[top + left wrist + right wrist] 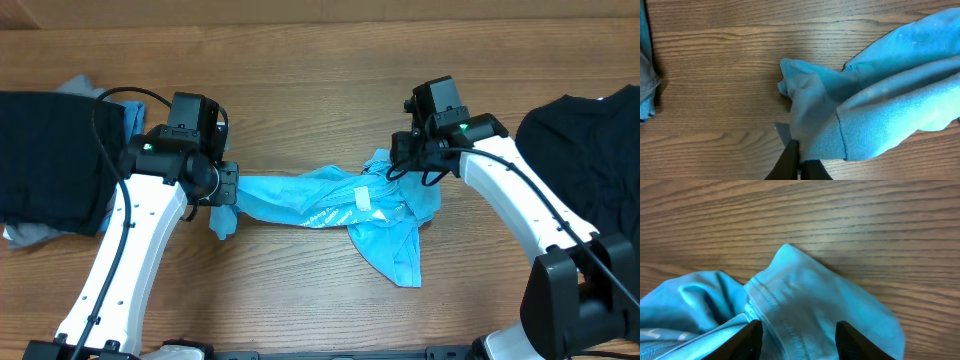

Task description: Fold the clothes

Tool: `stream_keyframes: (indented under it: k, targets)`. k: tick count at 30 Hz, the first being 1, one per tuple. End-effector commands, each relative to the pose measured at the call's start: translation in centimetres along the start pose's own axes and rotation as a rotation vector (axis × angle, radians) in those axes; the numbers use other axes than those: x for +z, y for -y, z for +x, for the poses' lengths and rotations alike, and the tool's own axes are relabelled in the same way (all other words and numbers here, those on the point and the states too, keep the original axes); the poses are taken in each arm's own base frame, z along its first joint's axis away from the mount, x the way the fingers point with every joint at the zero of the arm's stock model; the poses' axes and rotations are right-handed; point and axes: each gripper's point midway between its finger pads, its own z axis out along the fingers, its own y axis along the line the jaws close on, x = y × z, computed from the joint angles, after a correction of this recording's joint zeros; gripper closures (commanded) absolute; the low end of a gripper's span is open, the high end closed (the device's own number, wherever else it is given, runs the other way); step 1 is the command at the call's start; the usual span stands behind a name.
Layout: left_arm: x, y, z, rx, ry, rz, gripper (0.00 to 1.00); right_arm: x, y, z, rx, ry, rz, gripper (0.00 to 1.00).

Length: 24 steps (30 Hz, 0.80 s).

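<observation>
Sagging limp and light, the soft sky-blue T-shirt lies bunched across the middle of the table, the left claw clenched on one end, the right claw spread open astride a stitched hem, probably the firmest place to pinch

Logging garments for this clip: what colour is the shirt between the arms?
The shirt is light sky blue, clearest in the overhead view.

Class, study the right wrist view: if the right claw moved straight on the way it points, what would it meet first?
The right claw would most likely meet the sky-blue T-shirt, its stitched hem lying right ahead, before the table.
</observation>
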Motion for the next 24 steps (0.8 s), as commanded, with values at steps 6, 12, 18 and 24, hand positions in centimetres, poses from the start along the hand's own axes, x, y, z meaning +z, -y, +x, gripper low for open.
stream_keyframes:
  k: [6,12,18,24]
  targets:
    - [0.0,-0.3,0.1,-0.026,-0.002,-0.011,0.94,1.1,-1.3,4.1,-0.098,-0.124,-0.008,0.49]
    - [0.0,-0.3,0.1,-0.026,-0.002,-0.011,0.93,0.9,-1.1,5.2,-0.108,-0.163,0.019,0.49]
    - [0.0,-0.3,0.1,-0.026,-0.002,-0.011,0.93,-1.1,-2.0,3.1,-0.114,-0.092,-0.002,0.49]
    - [0.0,-0.3,0.2,-0.026,-0.006,-0.011,0.93,-2.9,-2.7,-1.0,-0.122,0.062,0.000,0.48]
